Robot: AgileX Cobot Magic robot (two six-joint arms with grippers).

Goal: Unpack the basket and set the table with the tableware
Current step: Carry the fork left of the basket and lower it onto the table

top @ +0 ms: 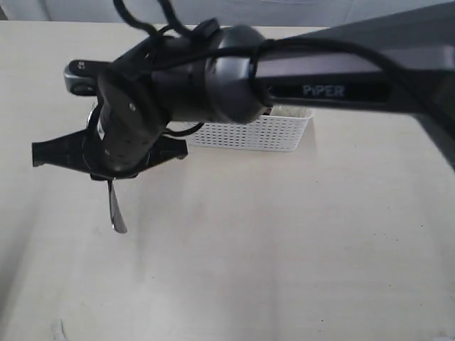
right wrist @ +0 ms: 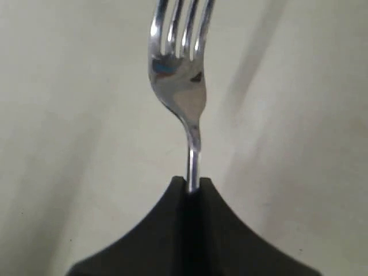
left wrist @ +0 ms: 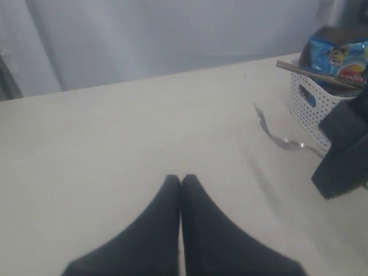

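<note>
Right gripper [right wrist: 192,184] is seen clamped on the fork [right wrist: 179,86]: the handle is pinched between the fingertips and the tines point away from the wrist. In the exterior view the fork's handle end shows below the gripper, left of the basket [top: 249,133], over a bare part of the table [top: 284,249]. Contact with the tabletop cannot be confirmed, though its shadow is seen apart from it in the left wrist view. The basket is partly hidden by the right arm [top: 341,78], which is stretched across it from the right. Left gripper [left wrist: 181,179] is closed with the fingers pressed together and nothing between them, held up over the table and well apart from the basket. A blue chips packet [left wrist: 336,53] is seen in the basket, with chopsticks [left wrist: 313,73] laid across its rim.
</note>
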